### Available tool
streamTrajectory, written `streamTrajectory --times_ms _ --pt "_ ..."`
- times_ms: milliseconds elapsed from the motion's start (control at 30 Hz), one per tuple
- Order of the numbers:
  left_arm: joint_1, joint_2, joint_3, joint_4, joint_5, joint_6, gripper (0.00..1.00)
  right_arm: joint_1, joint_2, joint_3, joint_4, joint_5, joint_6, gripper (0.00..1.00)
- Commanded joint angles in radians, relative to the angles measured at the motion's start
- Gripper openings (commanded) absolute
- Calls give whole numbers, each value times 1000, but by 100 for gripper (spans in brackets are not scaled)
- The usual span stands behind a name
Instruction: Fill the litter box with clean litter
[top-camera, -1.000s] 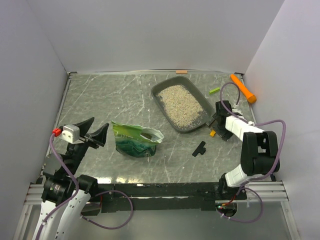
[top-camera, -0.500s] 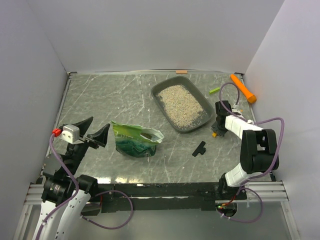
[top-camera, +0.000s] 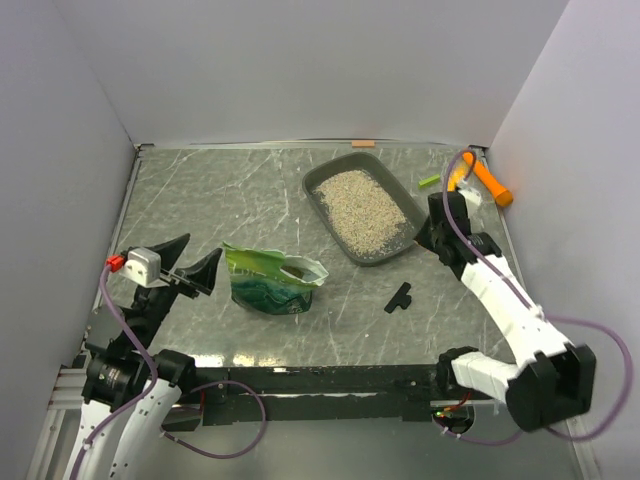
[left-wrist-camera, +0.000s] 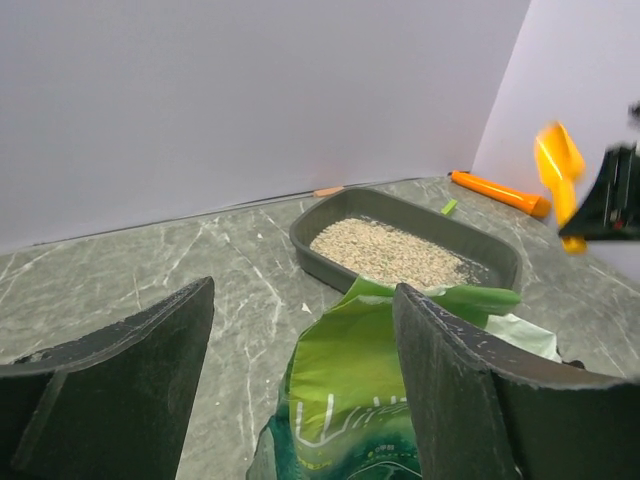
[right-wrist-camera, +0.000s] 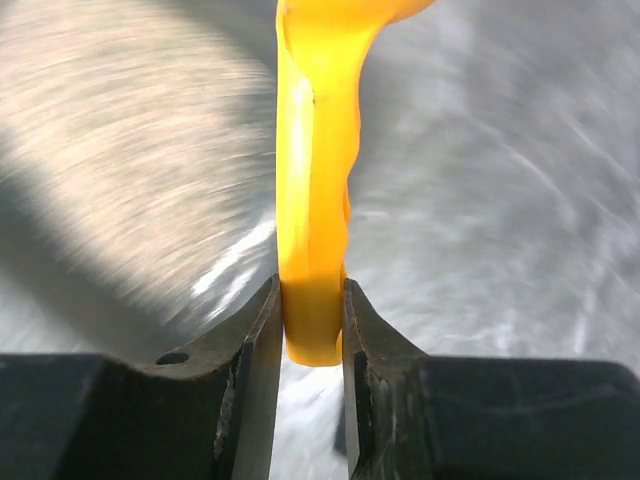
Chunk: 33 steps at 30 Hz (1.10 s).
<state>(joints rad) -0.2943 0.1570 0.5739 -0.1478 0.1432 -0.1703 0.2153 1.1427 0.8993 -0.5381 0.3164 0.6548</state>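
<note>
The dark grey litter box (top-camera: 390, 250) lies at the back right of the table, its floor covered with pale clean litter (top-camera: 360, 205). It also shows in the left wrist view, litter box (left-wrist-camera: 318, 248) and clean litter (left-wrist-camera: 385, 252). My right gripper (top-camera: 447, 200) hovers just right of the box, shut on the handle of an orange-yellow scoop (right-wrist-camera: 313, 200), whose bowl points up and away, scoop (left-wrist-camera: 555, 165). The right wrist view is motion-blurred. My left gripper (top-camera: 187, 267) is open, just left of the crinkled green bag (top-camera: 270, 282), with nothing between its fingers.
An orange stick-like tool (top-camera: 488, 180) lies in the back right corner, with a small green piece (top-camera: 429, 181) beside it. A small black part (top-camera: 400, 297) lies in front of the box. White walls close in the table on three sides.
My right gripper closed on the scoop beside the box and raised it up and back as the arm stretched out. The left arm, bag and box stayed put.
</note>
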Motion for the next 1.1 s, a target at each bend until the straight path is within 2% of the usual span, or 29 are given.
streamTrajectory --times_ms 0,67,267,400,633,833,1067 --pt "-3 83 101 -5 74 -3 76 110 -118 121 21 -194 -193 0" --pt "-2 125 173 -59 102 -6 75 130 -139 168 15 -387 -271 0" --pt "-2 285 392 -226 320 15 75 277 -156 285 -59 -601 -451 0" --pt "-3 374 515 -306 458 17 75 372 -130 335 -112 -810 -538 0" --pt "-2 450 645 -412 662 63 75 515 -130 461 -232 -968 -626 0" --pt "-2 440 636 -441 700 103 77 572 -167 492 -336 -1037 -642 0" --pt "-2 440 629 -406 867 106 77 673 -189 507 -410 -975 -647 0"
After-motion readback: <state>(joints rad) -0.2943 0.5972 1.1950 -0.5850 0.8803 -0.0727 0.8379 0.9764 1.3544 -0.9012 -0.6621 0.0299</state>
